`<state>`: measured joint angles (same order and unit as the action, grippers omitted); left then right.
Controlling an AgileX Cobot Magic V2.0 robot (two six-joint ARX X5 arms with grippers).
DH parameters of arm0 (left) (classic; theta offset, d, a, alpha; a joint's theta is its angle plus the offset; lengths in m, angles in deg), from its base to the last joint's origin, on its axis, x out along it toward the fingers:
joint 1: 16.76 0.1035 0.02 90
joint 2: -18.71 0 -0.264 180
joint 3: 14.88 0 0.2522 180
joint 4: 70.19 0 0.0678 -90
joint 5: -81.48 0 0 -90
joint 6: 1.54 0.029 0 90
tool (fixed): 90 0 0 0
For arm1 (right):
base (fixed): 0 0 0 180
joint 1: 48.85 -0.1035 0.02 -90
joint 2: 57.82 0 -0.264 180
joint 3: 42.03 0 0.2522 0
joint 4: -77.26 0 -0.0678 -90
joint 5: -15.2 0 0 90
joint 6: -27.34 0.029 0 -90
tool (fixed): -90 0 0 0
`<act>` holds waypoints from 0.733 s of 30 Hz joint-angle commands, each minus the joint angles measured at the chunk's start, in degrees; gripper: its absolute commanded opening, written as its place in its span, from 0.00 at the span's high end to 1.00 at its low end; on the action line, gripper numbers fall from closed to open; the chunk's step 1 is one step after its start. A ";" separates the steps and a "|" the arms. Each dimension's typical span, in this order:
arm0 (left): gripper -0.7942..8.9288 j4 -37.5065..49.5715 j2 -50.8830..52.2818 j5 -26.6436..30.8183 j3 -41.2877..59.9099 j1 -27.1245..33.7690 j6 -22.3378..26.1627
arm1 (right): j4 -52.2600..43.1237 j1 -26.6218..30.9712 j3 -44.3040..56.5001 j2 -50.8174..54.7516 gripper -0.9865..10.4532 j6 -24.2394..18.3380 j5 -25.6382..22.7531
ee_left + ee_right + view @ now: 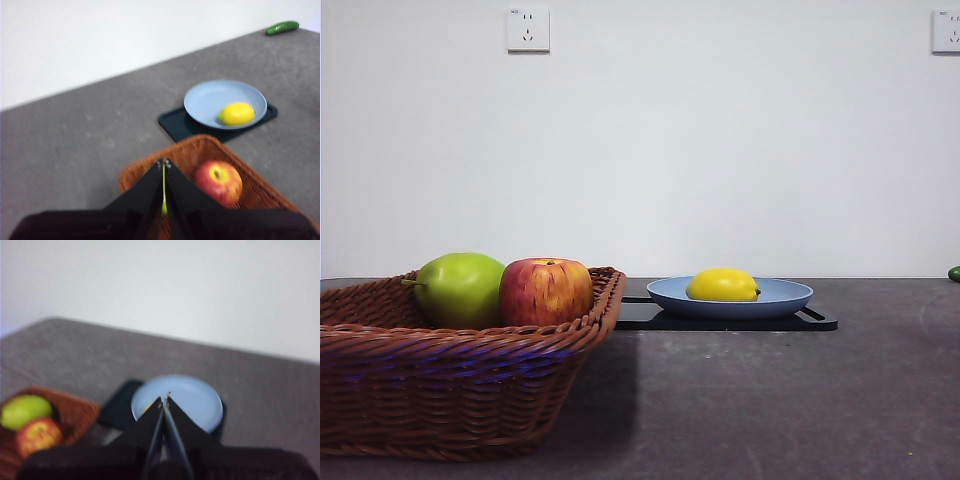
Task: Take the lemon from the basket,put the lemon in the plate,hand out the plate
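Grey speckled table, white wall: smooth oval lemon [722, 285] lies in the matte blue plate [785, 298].
Left gripper [164, 162] pinched narrow, empty, over the woven basket [460, 385]; right gripper [164, 399] likewise above the plate.

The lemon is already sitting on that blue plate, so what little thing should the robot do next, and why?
Probably the right gripper should open and come down toward the plate rim. The lemon already lies in the plate, which rests on the black tray, so only handing it out remains. The right gripper hangs shut above the plate, while the left gripper is shut over the basket.
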<state>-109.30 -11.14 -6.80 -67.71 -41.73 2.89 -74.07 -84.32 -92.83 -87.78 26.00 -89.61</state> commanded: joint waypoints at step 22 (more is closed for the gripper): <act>0.91 1.14 0.96 -0.28 1.66 -0.09 -1.36 | -0.76 -0.57 4.83 1.92 0.90 5.77 -5.09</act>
<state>-108.71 -10.02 -6.98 -65.33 -41.69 1.84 -74.24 -84.47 -87.28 -85.66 31.22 -94.51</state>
